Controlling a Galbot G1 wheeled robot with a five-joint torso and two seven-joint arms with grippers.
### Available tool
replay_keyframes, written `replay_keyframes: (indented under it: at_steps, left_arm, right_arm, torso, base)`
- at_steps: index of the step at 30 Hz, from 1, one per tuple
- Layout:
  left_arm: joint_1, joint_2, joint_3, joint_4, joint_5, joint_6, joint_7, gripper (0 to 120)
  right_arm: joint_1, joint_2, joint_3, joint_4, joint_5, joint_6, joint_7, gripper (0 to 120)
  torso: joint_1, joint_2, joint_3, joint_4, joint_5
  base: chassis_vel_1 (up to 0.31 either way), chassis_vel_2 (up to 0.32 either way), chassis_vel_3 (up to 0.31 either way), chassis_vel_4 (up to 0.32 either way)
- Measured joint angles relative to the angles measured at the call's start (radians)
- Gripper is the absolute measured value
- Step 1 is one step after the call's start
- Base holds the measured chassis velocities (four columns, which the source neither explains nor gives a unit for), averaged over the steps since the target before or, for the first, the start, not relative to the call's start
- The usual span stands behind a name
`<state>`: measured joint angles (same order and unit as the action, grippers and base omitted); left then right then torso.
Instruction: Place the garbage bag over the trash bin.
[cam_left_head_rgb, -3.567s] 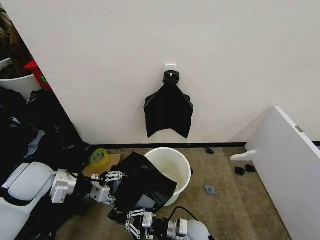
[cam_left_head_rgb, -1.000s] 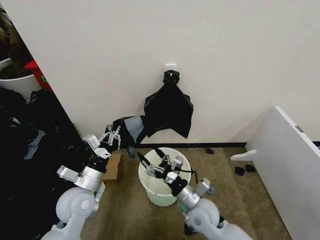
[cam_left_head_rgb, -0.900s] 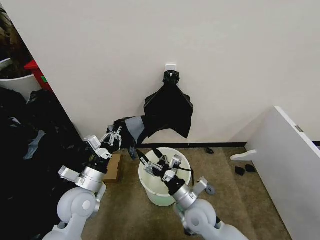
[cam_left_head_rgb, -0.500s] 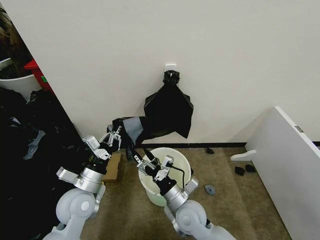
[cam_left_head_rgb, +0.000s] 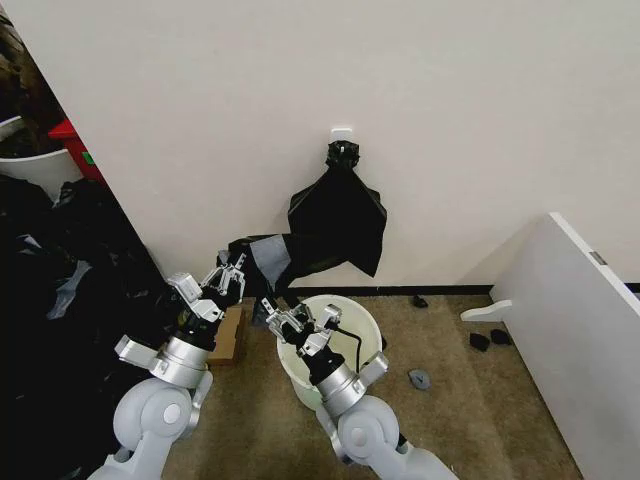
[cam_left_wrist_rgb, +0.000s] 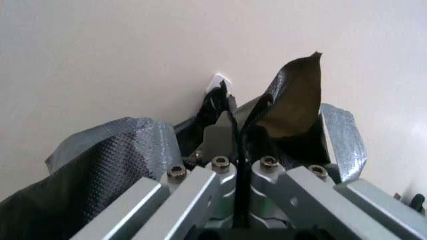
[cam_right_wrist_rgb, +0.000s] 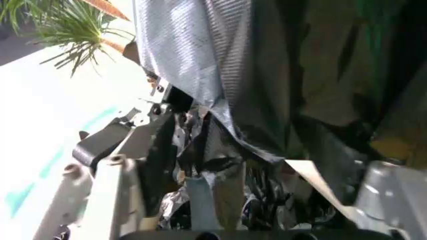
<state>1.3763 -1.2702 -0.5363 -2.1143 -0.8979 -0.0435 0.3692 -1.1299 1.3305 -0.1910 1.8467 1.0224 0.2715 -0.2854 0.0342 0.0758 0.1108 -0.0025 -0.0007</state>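
The garbage bag is a wrinkled black-and-grey sheet held up in the air in front of the wall. My left gripper is raised to the left of the trash bin and is shut on the bag's edge. In the left wrist view its fingers pinch the film tightly. The cream-white trash bin stands on the floor below. My right gripper hangs over the bin's left rim, closing on a crumpled lower fold of the bag.
A flat black bundle hangs from a wall hook behind the bin. A big heap of black plastic fills the left side, with a cardboard box beside it. A white panel stands at the right; small scraps lie on the carpet.
My right gripper has moved left across the bin's mouth toward the left gripper, closing on a fold of bag. The left gripper has risen high beside the wall.
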Motion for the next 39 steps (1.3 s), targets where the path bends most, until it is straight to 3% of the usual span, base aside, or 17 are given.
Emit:
replay_keyframes:
  at_steps: [4, 12, 17, 21, 29, 36, 39]
  left_arm:
    - [-0.002, 0.000, 0.001, 0.000, 0.001, 0.000, 0.001, 0]
    - [-0.003, 0.001, -0.001, 0.002, 0.001, 0.000, 0.001, 0]
    - [-0.003, 0.000, -0.003, 0.001, 0.001, 0.000, 0.001, 0]
    - [-0.001, 0.002, -0.021, -0.008, -0.005, 0.000, -0.004, 0]
    - [-0.007, 0.023, -0.078, -0.020, -0.025, 0.000, -0.023, 0]
    - [-0.021, 0.057, -0.118, -0.018, -0.027, 0.000, -0.061, 0]
    - [-0.025, 0.068, -0.130, -0.017, -0.025, 0.000, -0.084, 0]
  right_arm:
    - [-0.007, 0.004, 0.006, 0.000, -0.010, 0.006, 0.000, 46]
    - [-0.014, 0.002, 0.010, 0.000, -0.027, 0.016, 0.003, 22]
    - [-0.019, -0.011, 0.019, -0.015, -0.150, 0.010, 0.023, 1]
    - [-0.035, -0.043, 0.037, -0.031, -0.318, 0.009, 0.064, 0]
    - [-0.062, -0.102, 0.105, -0.053, -0.480, 0.037, 0.082, 0]
    - [-0.095, -0.162, 0.177, -0.084, -0.584, 0.129, -0.080, 0]
    - [-0.109, -0.180, 0.216, -0.106, -0.598, 0.176, -0.245, 0]
  torso:
    - [0.000, 0.000, 0.000, 0.0000, 0.0001]
    - [0.000, 0.000, 0.000, 0.0000, 0.0001]
    - [0.000, 0.000, 0.000, 0.0000, 0.0001]
    - [0.000, 0.000, 0.000, 0.0000, 0.0002]
    - [0.000, 0.000, 0.000, 0.0000, 0.0002]
    - [0.000, 0.000, 0.000, -0.0001, 0.0002]
    - [0.000, 0.000, 0.000, -0.0001, 0.0002]
  base:
    - [0.000, 0.000, 0.000, 0.000]
    - [0.000, 0.000, 0.000, 0.000]
    - [0.000, 0.000, 0.000, 0.000]
    - [0.000, 0.000, 0.000, 0.000]
    - [0.000, 0.000, 0.000, 0.000]
    - [0.000, 0.000, 0.000, 0.000]
    - [0.000, 0.000, 0.000, 0.000]
